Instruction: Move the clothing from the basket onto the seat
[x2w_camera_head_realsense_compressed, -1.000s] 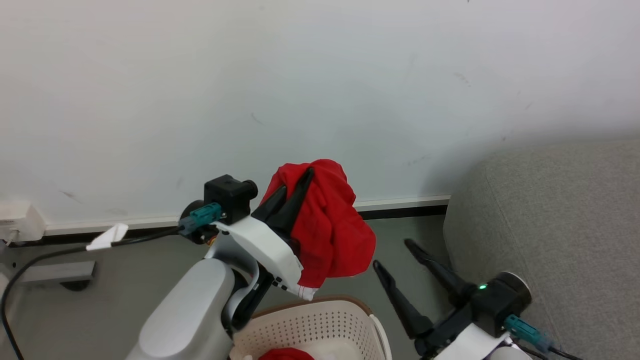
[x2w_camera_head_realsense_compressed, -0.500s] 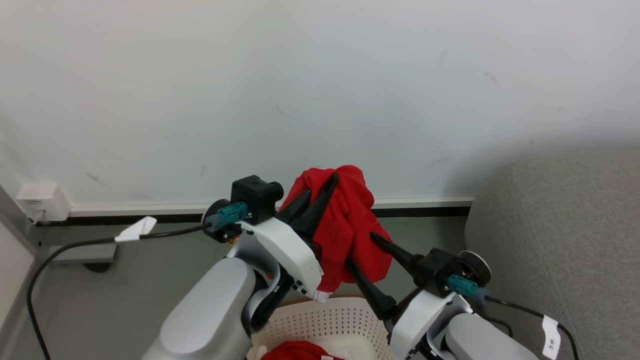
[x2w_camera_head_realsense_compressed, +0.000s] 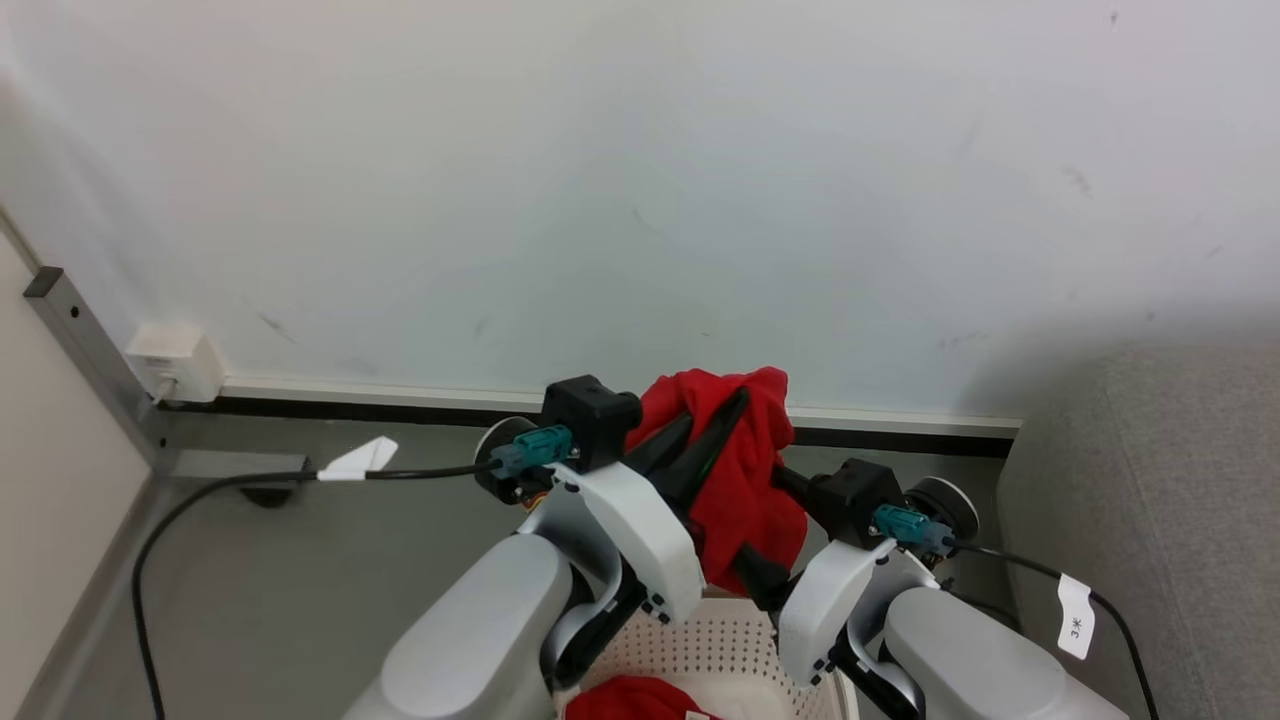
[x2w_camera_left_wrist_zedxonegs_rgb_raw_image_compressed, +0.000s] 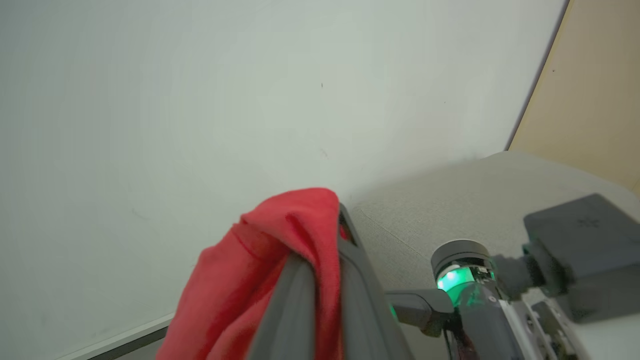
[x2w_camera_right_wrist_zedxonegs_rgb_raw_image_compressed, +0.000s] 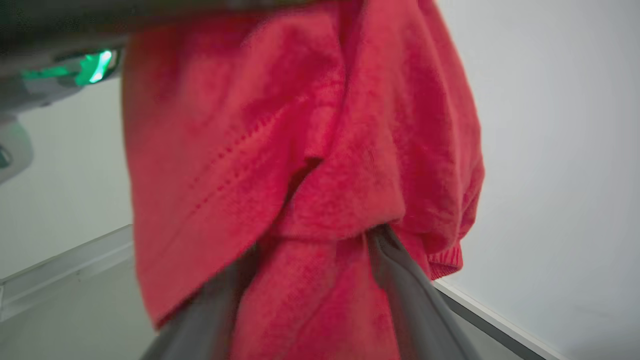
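1. Nearest me, the basket (x2w_camera_head_realsense_compressed: 735, 650) sits just under both arms. A second red garment (x2w_camera_head_realsense_compressed: 625, 698) lies in it, with a scrap of white showing on it. The view cuts off the lower part of the basket, so I can't tell whether anything else is in there.
2. Just above the basket, my left gripper (x2w_camera_head_realsense_compressed: 735, 405) is clamped on the red garment (x2w_camera_head_realsense_compressed: 745, 500). The cloth is bunched over the fingertips and the rest hangs down towards the basket.
3. My right gripper (x2w_camera_right_wrist_zedxonegs_rgb_raw_image_compressed: 315, 250) is spread wide, one finger either side of the hanging folds. Fabric lies against the fingers, but they are pinching nothing.
4. The left hold looks like a bunched fold near the tips. I judge that a fast swing could let it slide free and land on the floor (x2w_camera_head_realsense_compressed: 350, 580) short of the target.
5. My right fingers are buried in the cloth. If I part the arms carelessly, the fabric could snag and be dragged out of the left pinch.
6. Further off to the right is the seat (x2w_camera_head_realsense_compressed: 1150, 500), well apart from the held garment. The handover to my right gripper comes next.
7. Farthest back is the wall (x2w_camera_head_realsense_compressed: 600, 200), away from my path.
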